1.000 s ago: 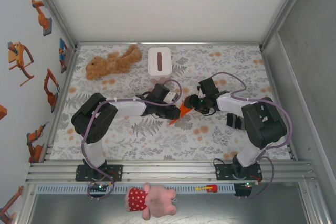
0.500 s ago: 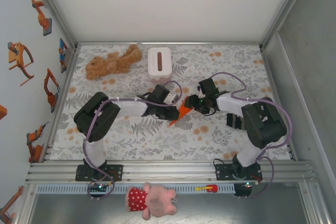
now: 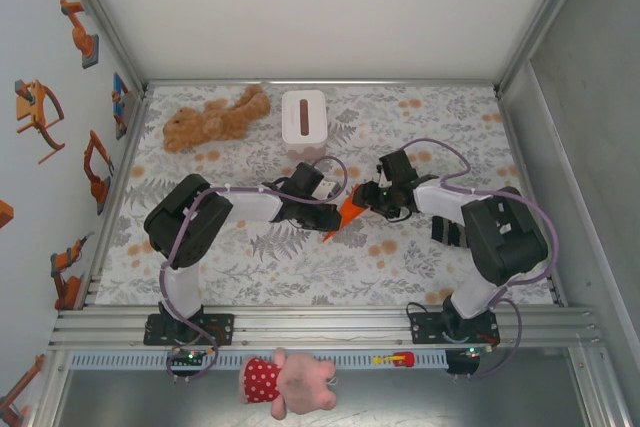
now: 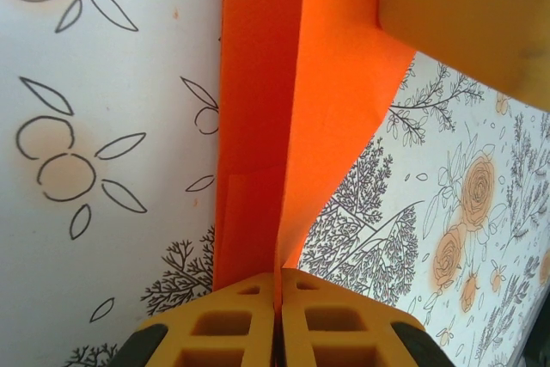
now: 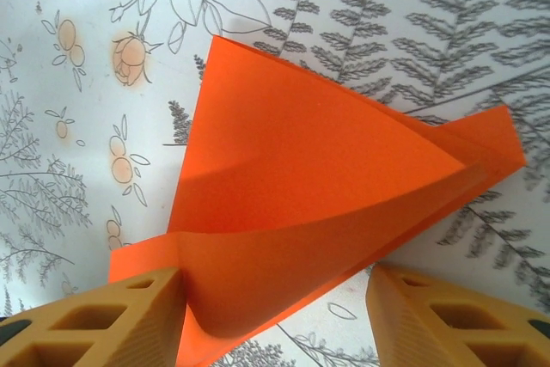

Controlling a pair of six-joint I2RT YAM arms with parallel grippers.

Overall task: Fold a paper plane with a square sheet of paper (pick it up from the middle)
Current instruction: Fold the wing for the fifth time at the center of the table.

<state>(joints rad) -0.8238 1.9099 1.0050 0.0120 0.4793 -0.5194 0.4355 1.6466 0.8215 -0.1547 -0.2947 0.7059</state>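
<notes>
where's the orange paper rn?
Top view: the orange paper is mid-table, between the left gripper, shut on it, and the right gripper, just nearer than the white tissue box.

Paper plane (image 3: 344, 213) bright orange; table (image 3: 300, 269) white, floral print.

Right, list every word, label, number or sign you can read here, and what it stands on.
No readable text in any view.
white tissue box: plain, no print.
orange paper: blank on every face that shows.
wall stickers: pictures of robot arms, no words.
floral tablecloth: pattern, no lettering.
red and yellow tag on the front rail: too small to read.
</notes>
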